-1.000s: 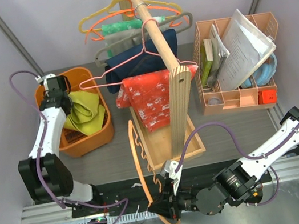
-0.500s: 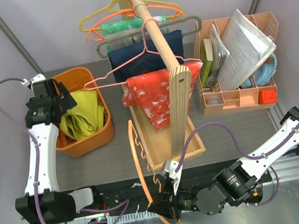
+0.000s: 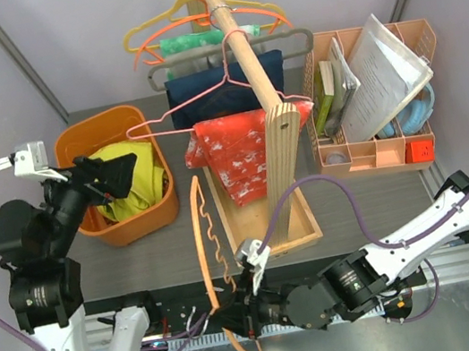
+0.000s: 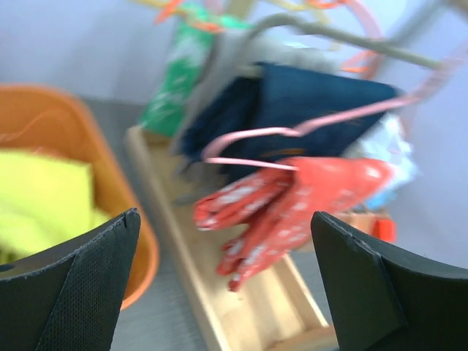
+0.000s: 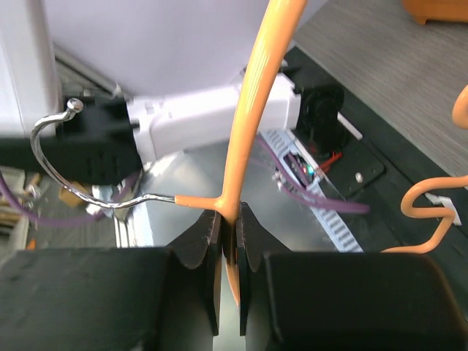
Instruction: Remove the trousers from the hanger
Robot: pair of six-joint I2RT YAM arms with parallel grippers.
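Observation:
The yellow-green trousers [image 3: 131, 183] lie crumpled in the orange bin [image 3: 139, 224], off the hanger; the left wrist view shows them blurred at its left edge [image 4: 36, 208]. My left gripper [image 3: 114, 173] hovers over the bin's left side, open and holding nothing [image 4: 223, 219]. The light-orange hanger [image 3: 205, 253] stands bare at the table's near edge, its notched bar running up from my right gripper [image 3: 241, 318]. That gripper is shut on the hanger [image 5: 256, 110] just below its metal hook, jaws pinched tight [image 5: 229, 219].
A wooden rack with a slanted rod [image 3: 239, 47] fills the middle, carrying a red patterned cloth [image 3: 235, 153], a navy garment [image 3: 219, 87], a pink wire hanger [image 3: 204, 104] and a yellow hanger [image 3: 154, 28]. A peach organiser [image 3: 385, 153] with papers stands at the right.
My left gripper opened, let the trousers drop into the bin and rose. My right gripper shifted slightly left with the hanger.

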